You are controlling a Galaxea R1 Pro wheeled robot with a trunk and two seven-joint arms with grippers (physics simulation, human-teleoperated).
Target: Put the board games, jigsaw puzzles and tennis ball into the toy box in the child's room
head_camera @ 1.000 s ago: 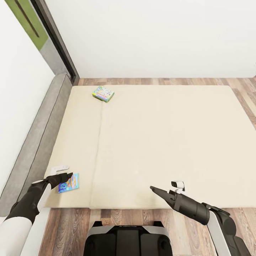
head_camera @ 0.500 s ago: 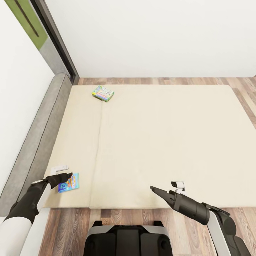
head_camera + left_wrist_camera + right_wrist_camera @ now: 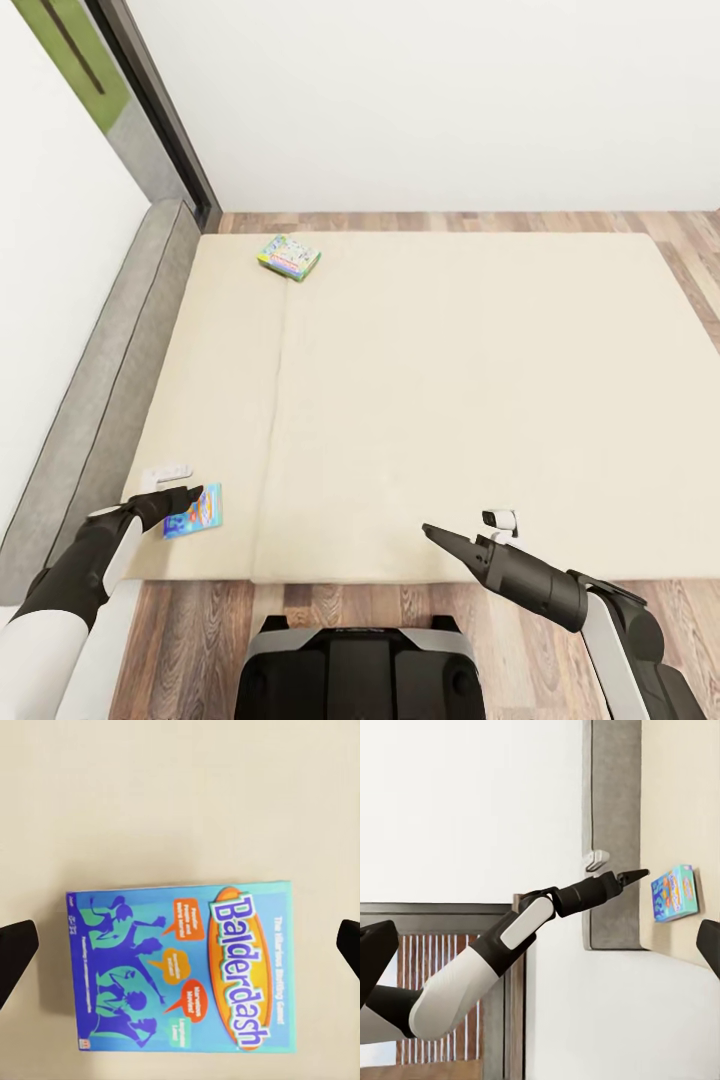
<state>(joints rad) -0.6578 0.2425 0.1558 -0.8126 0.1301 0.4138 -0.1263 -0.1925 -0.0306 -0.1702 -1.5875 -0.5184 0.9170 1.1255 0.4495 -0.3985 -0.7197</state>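
The bed [image 3: 430, 400] filled most of the head view, its beige mattress bare except for two board games. The blue board game [image 3: 193, 511] lay flat near the mattress's near left corner, and the green-white board game [image 3: 289, 257] lay far off toward the far left corner, well apart from the first. The grey-brown headboard [image 3: 105, 385] ran along the bed's left side against the white wall.

The left hand [image 3: 188, 492] hung over the near left corner, its dark tip over the blue box's far edge; from the head view I could not tell whether it touched. The left wrist view settled more: the blue board game [image 3: 180, 964] sat squarely between the two fingertips [image 3: 15, 956], which stood wide apart at either edge of the frame, clear of the box. That view also showed the cover's title, "Balderdash", which the head view left unreadable.

The right hand [image 3: 432, 532] pointed left over the near edge of the mattress, well apart from both games. Its fingertips [image 3: 373, 952] stood far apart at the frame's edges in the right wrist view, holding nothing. That camera looked across at the left arm [image 3: 510, 937], the blue box and the headboard's end.
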